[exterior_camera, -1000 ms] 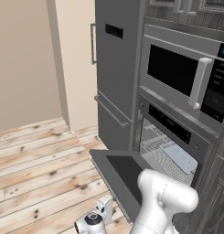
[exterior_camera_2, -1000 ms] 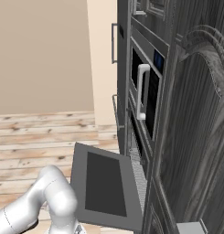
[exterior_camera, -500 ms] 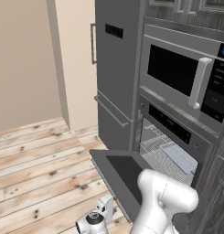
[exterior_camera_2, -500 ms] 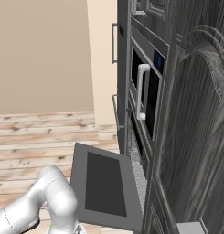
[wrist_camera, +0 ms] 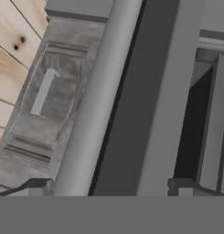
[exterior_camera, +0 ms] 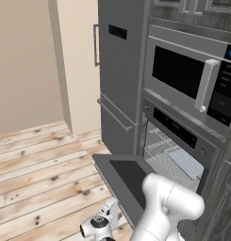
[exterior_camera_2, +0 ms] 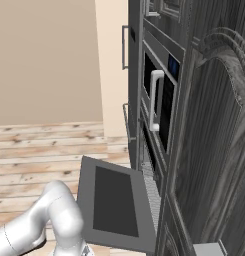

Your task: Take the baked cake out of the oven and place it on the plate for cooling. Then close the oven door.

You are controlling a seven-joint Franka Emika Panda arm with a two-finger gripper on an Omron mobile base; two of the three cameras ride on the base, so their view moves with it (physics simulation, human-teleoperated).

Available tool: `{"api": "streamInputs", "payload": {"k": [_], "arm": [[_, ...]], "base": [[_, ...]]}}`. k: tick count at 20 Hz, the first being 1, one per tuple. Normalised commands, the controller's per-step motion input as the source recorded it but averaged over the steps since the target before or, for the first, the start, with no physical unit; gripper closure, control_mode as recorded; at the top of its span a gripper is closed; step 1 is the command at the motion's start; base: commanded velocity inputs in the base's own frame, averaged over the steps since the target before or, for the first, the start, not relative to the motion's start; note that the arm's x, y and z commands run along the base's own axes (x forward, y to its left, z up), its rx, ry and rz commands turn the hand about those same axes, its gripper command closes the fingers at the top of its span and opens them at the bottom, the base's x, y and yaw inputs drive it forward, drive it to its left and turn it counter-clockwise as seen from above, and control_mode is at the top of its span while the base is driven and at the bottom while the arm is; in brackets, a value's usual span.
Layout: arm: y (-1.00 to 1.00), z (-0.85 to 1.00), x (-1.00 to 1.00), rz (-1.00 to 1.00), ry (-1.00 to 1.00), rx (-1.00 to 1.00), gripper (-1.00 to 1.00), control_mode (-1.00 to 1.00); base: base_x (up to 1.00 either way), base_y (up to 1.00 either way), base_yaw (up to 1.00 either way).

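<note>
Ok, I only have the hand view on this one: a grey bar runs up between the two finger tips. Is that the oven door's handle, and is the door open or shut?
Observer: It is the handle. The oven door is swung right down and stands wide open in the left base view.
Operator: Anything on the racks inside?
Observer: A flat, pale grey tray-like thing lies on the wire rack. I cannot make out a cake.
Operator: What sits above that opening?
Observer: The microwave, shut, with a pale vertical handle on its right side.
</note>
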Motion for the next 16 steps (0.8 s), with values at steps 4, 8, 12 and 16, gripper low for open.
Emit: {"api": "streamInputs", "payload": {"k": [4, 8, 12, 16], "arm": [[0.29, -0.54, 0.58, -0.21, -0.07, -0.23, -1.0, -1.0], [0.26, -0.56, 0.51, -0.24, -0.09, -0.26, -1.0, -1.0], [0.24, -0.56, 0.43, -0.25, -0.13, -0.28, -1.0, -1.0], [0.2, -0.51, 0.34, -0.26, -0.25, -0.33, -1.0, -1.0]], "base": [[0.0, 0.0, 0.0], [0.0, 0.0, 0.0], [0.0, 0.0, 0.0], [0.0, 0.0, 0.0]]}}
